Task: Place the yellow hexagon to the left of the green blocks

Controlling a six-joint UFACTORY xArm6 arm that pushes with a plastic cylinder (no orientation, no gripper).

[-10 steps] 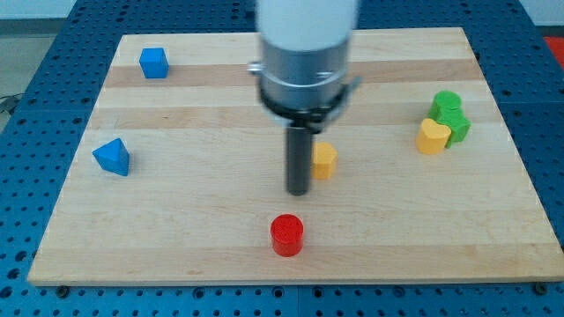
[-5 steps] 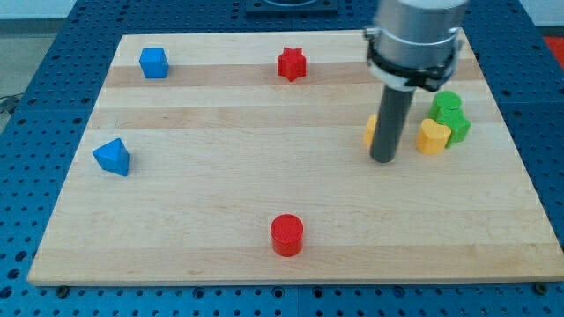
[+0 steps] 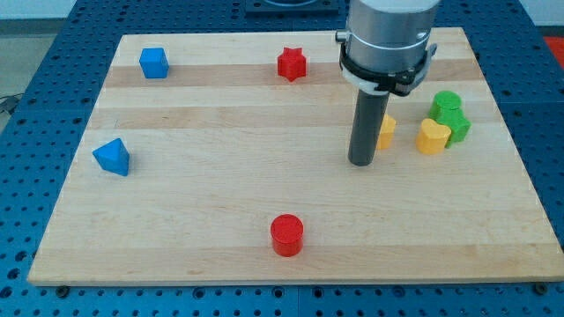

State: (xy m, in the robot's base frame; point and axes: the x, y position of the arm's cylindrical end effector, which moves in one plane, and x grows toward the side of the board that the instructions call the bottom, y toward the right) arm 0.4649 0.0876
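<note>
While my rod hides most of it, the yellow hexagon point(image 3: 386, 131) peeks out just right of my tip point(image 3: 359, 163), left of the yellow heart point(image 3: 431, 136) and green blocks point(image 3: 449, 115) on the surface point(image 3: 220, 202); no claw exists.

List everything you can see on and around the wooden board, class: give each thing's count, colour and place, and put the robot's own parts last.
Board: one, pale wood, fills most of the view.
Pegboard: one, blue, under and around the board.
Blue cube: one, the view's top left.
Blue triangular block: one, the view's left edge.
Red star: one, the view's top centre.
Red cylinder: one, the view's bottom centre.
Yellow hexagon: one, right of centre, partly hidden behind the rod.
Yellow heart: one, touching the green blocks on their left.
Green blocks: two, the view's right.
My tip: one, dark, just left of and below the yellow hexagon.
</note>
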